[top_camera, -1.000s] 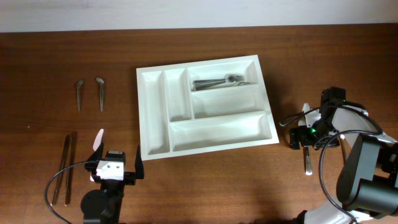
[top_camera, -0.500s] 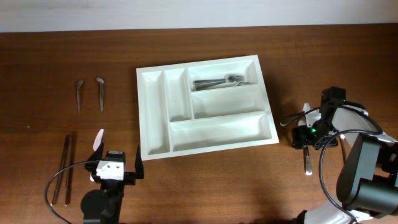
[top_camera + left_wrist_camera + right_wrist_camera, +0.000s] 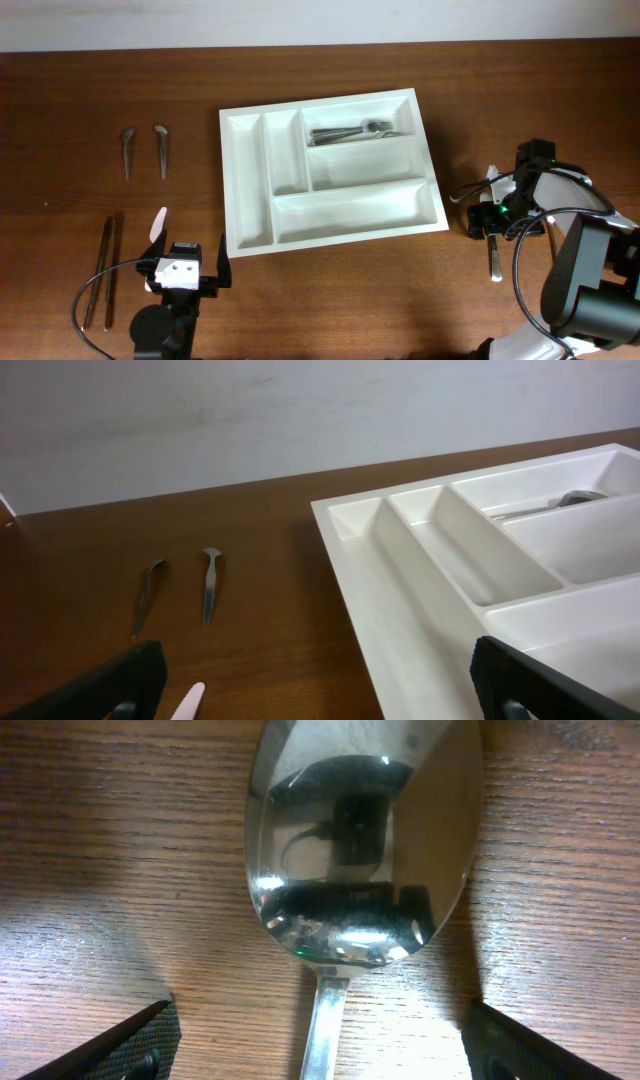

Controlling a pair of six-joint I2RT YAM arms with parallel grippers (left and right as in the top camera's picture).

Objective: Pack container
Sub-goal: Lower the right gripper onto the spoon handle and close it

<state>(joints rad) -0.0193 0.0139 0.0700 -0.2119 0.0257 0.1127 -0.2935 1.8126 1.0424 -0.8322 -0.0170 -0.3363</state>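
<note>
The container is a white compartmented tray lying mid-table, and its far left part fills the right of the left wrist view. Several forks lie in its top right compartment. A metal spoon rests on the wood to the right of the tray. My right gripper hovers low over it, open. In the right wrist view the spoon's bowl fills the frame, with the fingers either side of its neck, apart from it. My left gripper stands open and empty near the front left edge.
Two small spoons lie at the far left, also in the left wrist view. Two long thin utensils lie by the left front edge. A pale pink utensil lies just ahead of the left gripper.
</note>
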